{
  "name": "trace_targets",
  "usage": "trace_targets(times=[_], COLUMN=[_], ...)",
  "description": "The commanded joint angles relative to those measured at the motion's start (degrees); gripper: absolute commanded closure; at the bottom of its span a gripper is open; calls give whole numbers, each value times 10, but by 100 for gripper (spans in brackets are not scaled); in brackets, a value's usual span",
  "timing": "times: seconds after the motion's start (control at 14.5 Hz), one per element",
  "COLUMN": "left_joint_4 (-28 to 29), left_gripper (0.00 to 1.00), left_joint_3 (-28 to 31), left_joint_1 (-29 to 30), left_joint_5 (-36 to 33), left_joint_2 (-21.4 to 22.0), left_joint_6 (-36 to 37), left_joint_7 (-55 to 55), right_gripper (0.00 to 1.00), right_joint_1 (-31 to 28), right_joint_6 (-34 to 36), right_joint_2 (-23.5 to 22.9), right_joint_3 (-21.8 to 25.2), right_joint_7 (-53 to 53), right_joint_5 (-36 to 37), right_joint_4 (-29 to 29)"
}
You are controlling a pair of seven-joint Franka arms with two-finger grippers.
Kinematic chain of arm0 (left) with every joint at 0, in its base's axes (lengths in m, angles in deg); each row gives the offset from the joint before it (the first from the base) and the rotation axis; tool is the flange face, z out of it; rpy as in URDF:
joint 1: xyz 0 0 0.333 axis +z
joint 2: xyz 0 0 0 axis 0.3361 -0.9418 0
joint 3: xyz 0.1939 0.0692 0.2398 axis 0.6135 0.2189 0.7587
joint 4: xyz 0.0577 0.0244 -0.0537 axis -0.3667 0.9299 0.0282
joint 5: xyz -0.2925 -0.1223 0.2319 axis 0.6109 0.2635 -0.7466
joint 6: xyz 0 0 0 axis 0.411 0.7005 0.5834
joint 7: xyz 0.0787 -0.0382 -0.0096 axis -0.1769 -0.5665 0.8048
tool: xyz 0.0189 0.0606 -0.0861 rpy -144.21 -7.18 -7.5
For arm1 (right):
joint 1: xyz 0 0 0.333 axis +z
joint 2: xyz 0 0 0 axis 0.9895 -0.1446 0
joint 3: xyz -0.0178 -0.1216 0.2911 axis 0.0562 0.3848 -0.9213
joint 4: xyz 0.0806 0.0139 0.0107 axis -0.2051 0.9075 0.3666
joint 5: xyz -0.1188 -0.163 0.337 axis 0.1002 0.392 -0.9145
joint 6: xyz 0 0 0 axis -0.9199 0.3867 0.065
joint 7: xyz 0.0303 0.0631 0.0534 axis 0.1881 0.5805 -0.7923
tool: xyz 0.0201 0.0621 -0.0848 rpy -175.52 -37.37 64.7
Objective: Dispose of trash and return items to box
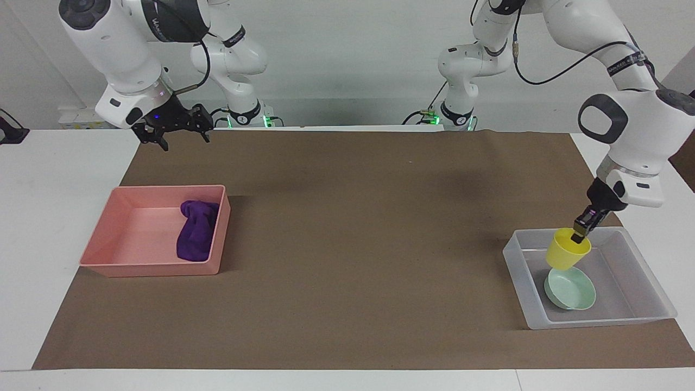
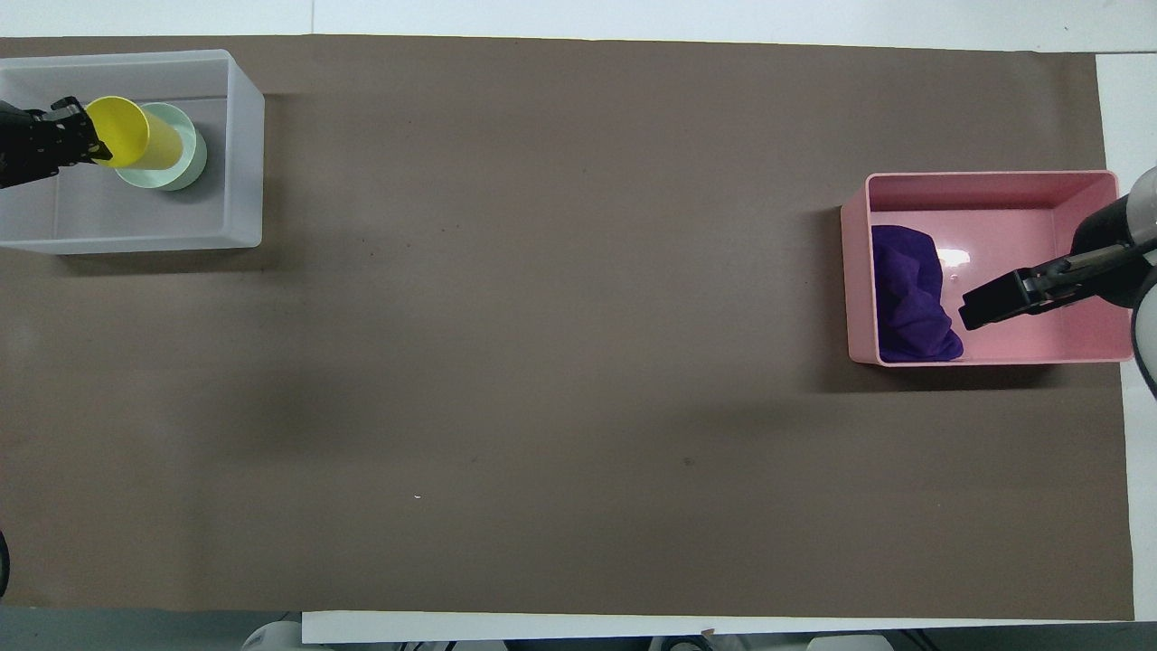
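While the left gripper [image 1: 580, 233] pinches the yellow cup's [image 1: 566, 254] rim above the box [image 1: 651, 277], the cup hides part of the green bowl [image 1: 573, 293] inside. Raised near the bench's robot-side edge, the right gripper [image 1: 174, 136] hangs spread and empty, and the purple rag [image 1: 196, 238] lies in the pink tray [image 1: 125, 260].

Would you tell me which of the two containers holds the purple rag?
The pink tray holds the purple rag; the translucent box holds only the green bowl.
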Motion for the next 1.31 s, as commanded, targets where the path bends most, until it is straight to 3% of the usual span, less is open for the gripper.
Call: trace_targets(times=[0.0,0.28,0.62,0.69,0.83,1.03,1.24], left_joint_4=[-10,-4,-13,-15,-28,-86,-89], left_gripper=[100,100,99,84,0,0,0], left_joint_3=[-6,-6,-6,-6,-5,-5,-10], left_joint_1=[13,36,33,32,28,35,24], left_joint_5=[-17,-17,-18,-18,-18,-18,-20], left_joint_2=[-46,-65,-79,-79,-74,-42,19], left_joint_6=[-17,-22,-35,-33,-17,154,265], left_joint_7=[-3,-3,-4,-3,-2,-12,-83], right_gripper=[1,1,1,1,1,1,1], right_joint_1=[32,63,74,75,77,78,89], right_joint_6=[6,3,-11,-15,-16,-18,-36], right_joint_2=[10,12,5,5,7,8,11], right_joint_3=[16,52,57,56,52,51,51], right_joint_7=[25,23,40,55,88,81,60], right_joint_5=[-6,-9,-16,-16,-16,-15,-15], right_joint_4=[-5,-7,-8,-6,-2,-1,8])
